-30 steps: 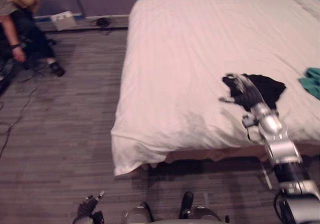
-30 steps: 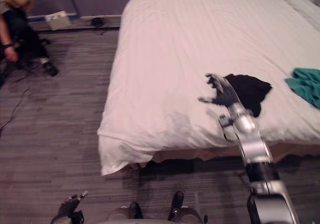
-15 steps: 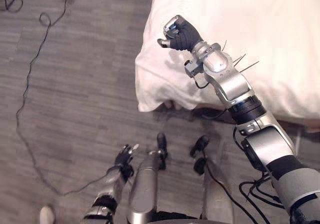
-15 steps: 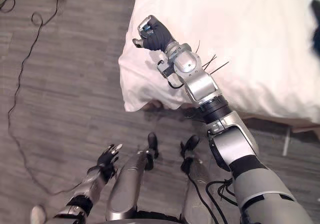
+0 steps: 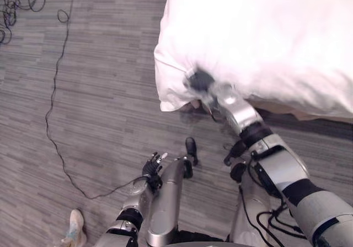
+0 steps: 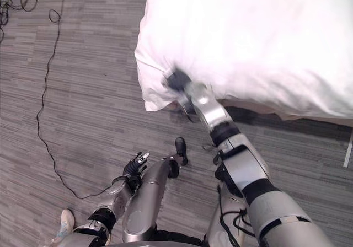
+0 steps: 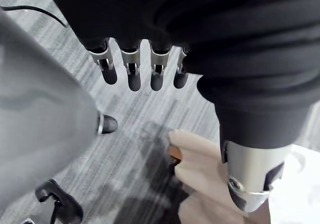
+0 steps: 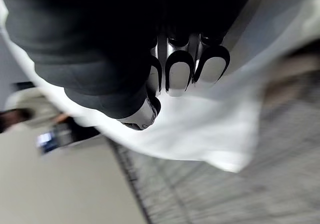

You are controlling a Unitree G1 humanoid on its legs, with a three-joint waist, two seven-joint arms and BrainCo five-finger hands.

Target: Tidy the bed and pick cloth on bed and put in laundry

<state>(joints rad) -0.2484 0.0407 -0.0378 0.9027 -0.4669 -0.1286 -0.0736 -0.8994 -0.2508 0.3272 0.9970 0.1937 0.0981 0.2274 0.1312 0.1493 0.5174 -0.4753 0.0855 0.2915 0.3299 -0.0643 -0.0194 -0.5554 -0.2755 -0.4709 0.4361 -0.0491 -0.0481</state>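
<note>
Right hand point(image 5: 199, 81) tight on white sheet point(image 5: 265, 32)

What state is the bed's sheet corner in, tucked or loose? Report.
Loose: the sheet corner hangs off the bed, bunched at the right hand.

White bedcover point(image 5: 265, 32) lies smooth over the bed point(image 6: 309, 15), which fills the head views from 12 to 3 o'clock; its near corner point(image 5: 168, 99) droops over the edge at centre; folds gather into a pucker there against the right hand point(image 5: 199, 81); tan bed base point(image 5: 309, 112) shows beneath.
</note>
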